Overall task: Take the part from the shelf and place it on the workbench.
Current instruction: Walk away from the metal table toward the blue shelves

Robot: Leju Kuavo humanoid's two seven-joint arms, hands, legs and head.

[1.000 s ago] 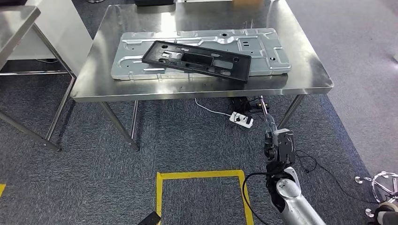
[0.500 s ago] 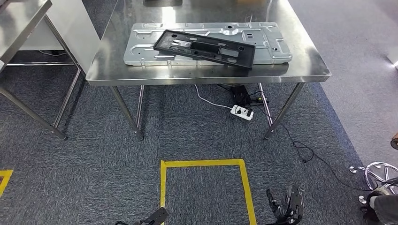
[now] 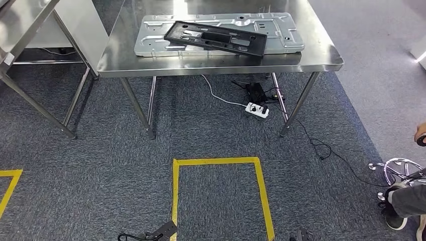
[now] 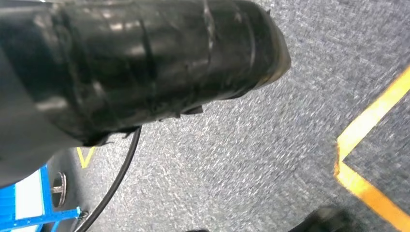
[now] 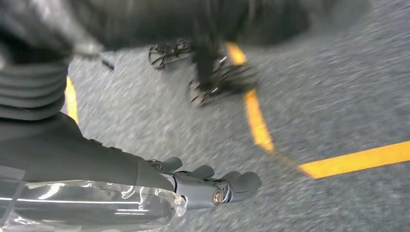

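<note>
The black frame-shaped part point(image 3: 216, 37) lies flat on a silver sheet-metal panel point(image 3: 281, 30) on top of the steel workbench point(image 3: 321, 57), well ahead of me. My right hand point(image 5: 208, 186) hangs low over the carpet with its fingers stretched out and nothing in them; its tip peeks in at the bottom edge of the head view point(image 3: 301, 235). A dark tip that seems to be my left hand point(image 3: 161, 232) shows at the bottom edge, too little of it to tell how its fingers lie.
A second steel table point(image 3: 20, 25) stands at the left. Under the workbench lie a white power strip point(image 3: 256, 110) and cables. Yellow tape point(image 3: 221, 161) marks a square on the carpet. A person's leg point(image 3: 402, 201) and a chair base point(image 3: 397, 168) are at the right.
The camera has shifted, so the workbench sits higher in the picture. My right arm has dropped from mid-picture to the bottom edge. A person's leg has come in at the right.
</note>
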